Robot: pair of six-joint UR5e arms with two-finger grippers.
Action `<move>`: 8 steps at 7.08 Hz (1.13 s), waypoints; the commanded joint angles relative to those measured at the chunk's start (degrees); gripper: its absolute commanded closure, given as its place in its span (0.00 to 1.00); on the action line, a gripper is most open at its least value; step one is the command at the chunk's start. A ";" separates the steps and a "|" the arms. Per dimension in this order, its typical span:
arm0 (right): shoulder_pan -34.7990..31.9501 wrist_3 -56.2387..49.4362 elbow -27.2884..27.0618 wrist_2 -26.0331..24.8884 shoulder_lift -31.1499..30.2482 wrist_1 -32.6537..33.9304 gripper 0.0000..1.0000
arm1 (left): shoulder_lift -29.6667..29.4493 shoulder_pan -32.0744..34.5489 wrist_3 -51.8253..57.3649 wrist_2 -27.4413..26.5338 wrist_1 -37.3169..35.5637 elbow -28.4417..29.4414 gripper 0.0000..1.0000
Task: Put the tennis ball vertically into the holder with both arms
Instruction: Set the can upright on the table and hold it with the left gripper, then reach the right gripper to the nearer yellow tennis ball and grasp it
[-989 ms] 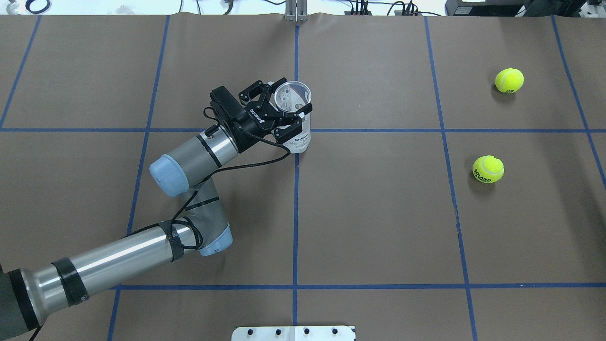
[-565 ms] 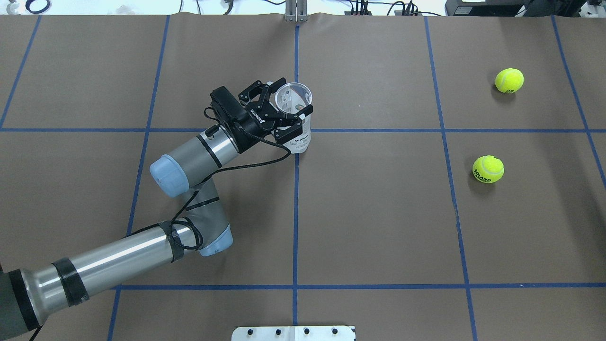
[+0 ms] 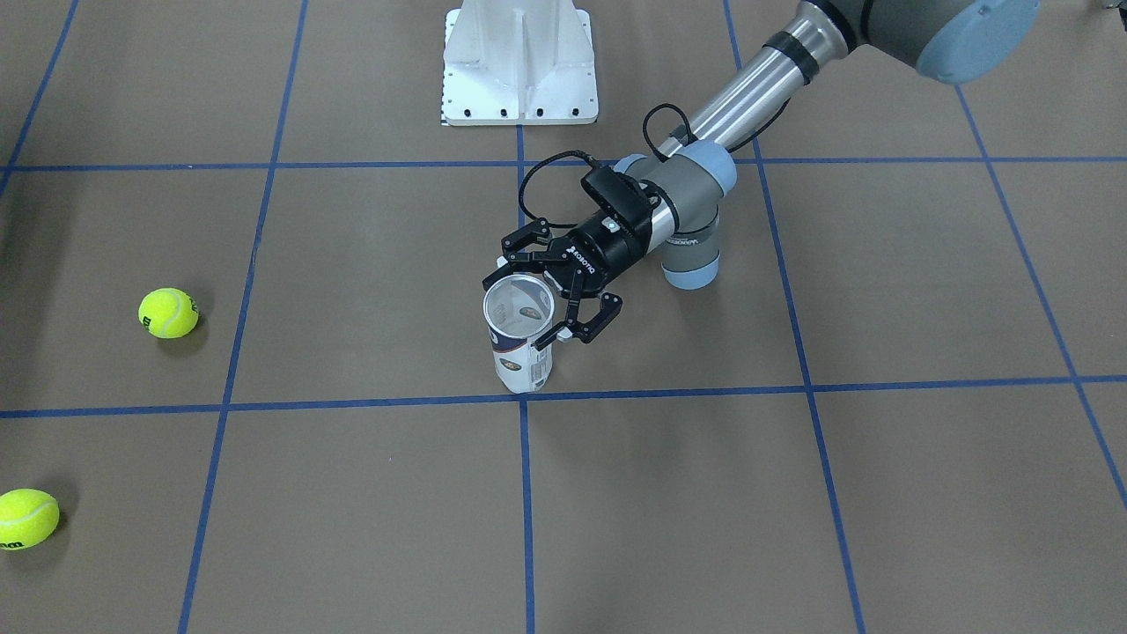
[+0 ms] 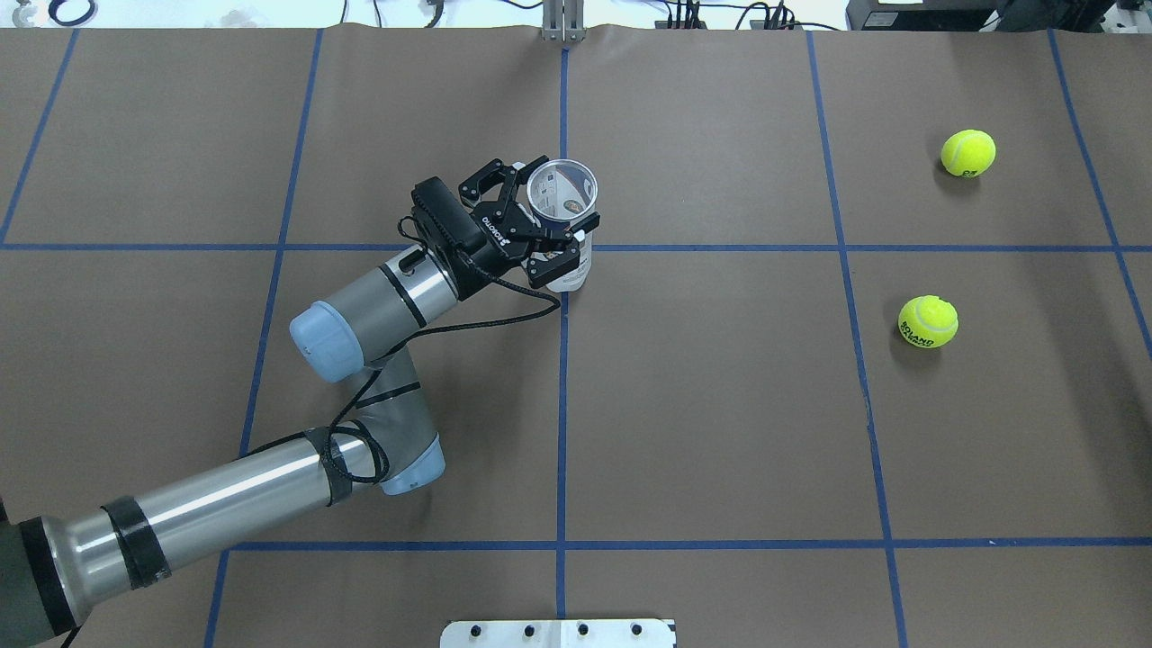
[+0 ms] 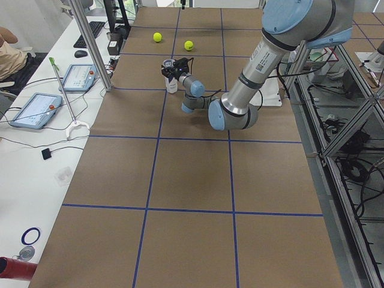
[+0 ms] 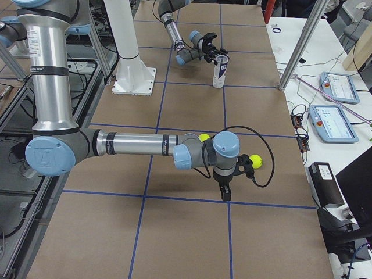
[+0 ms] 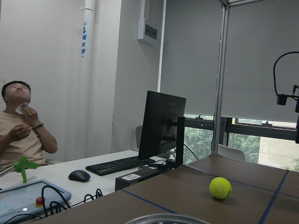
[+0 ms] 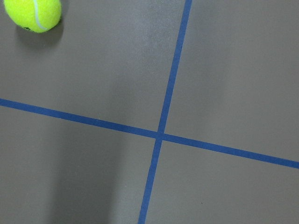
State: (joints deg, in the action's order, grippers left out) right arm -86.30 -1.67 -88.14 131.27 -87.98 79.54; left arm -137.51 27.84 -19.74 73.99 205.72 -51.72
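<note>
The holder (image 4: 569, 261), a clear tube with a metal rim and a white and navy label, stands nearly upright at the table's middle; it also shows in the front view (image 3: 521, 352). My left gripper (image 4: 556, 216) comes in from the side and is open around the tube below its rim (image 3: 526, 304). The tube is empty. Two tennis balls (image 4: 968, 153) (image 4: 928, 321) lie on the table's right side. My right gripper (image 6: 224, 190) shows only in the exterior right view, pointing down near the balls; it is open. One ball (image 8: 32, 14) shows in its wrist view.
The white pedestal base (image 3: 519, 62) stands at the robot's side of the table. Blue tape lines (image 4: 562, 405) cross the brown table cover. A person sits by a desk with a monitor (image 7: 161, 123) beyond the table's end.
My left wrist has shifted slightly to the right with the tube between its open fingers, and the tube's rim moved a little with it. The balls have not moved.
</note>
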 commanded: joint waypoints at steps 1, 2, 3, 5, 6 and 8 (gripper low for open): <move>-0.01 0.09 -0.10 0.39 0.09 0.00 0.01 | -0.04 -0.24 0.85 0.02 -0.05 0.04 0.01; 0.08 0.17 -0.27 1.00 0.52 0.00 0.01 | 0.05 -0.24 0.85 0.02 -0.05 0.04 0.01; 0.08 4.00 -1.23 2.13 0.79 0.00 0.01 | 0.05 -0.24 0.85 -0.07 -0.05 0.04 0.01; 4.62 17.16 -5.45 3.02 0.53 -4.02 0.01 | 0.05 -0.24 0.85 -0.07 -0.05 0.04 0.01; 9.26 27.58 -6.16 2.50 0.70 -9.44 0.01 | 0.05 -0.24 0.85 -0.07 -0.05 0.04 0.01; 19.27 48.08 -6.86 -3.44 0.44 -22.72 0.01 | 0.05 -0.33 1.11 -0.07 0.03 0.04 0.01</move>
State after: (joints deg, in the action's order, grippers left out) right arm -73.35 34.31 -94.29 131.41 -87.35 63.82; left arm -137.46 27.57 -18.84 73.92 205.72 -51.68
